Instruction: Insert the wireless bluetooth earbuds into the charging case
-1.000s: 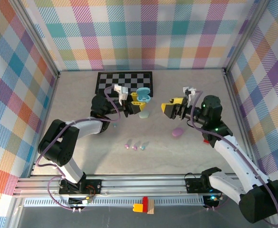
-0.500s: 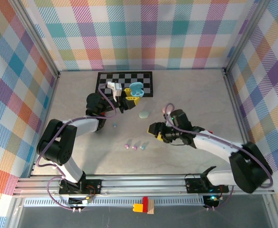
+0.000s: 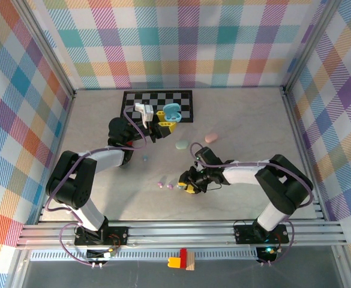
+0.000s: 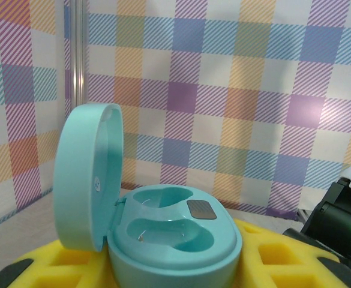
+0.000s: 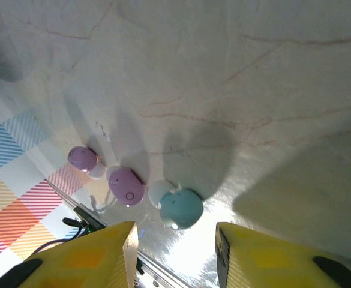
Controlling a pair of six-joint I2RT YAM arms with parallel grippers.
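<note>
My left gripper [image 3: 162, 125] is shut on the open teal charging case [image 3: 173, 112], which it holds above the table near the checkerboard. In the left wrist view the case [image 4: 175, 237] sits between the yellow pads [image 4: 283, 267] with its lid [image 4: 88, 174] up and both wells empty. Three earbuds lie in a row at front centre. My right gripper [image 3: 186, 186] is low at the row's right end. In the right wrist view its yellow fingers [image 5: 97, 258] stand apart, and the teal earbud [image 5: 181, 207] lies just beyond the gap. A lilac earbud [image 5: 126, 185] and a second lilac earbud [image 5: 82, 158] lie further left.
A closed pale green case [image 3: 181, 144] and a pink case [image 3: 211, 137] lie mid-table. A small blue piece [image 3: 144, 158] lies beside the left arm. The checkerboard mat [image 3: 145, 99] is at the back. Plaid walls enclose three sides. Toy bricks [image 3: 181, 261] sit beyond the front rail.
My right arm swung from back right down to the earbud row, and its jaws narrowed. The pink case now lies in view. My left gripper shifted slightly back-left with the case.
</note>
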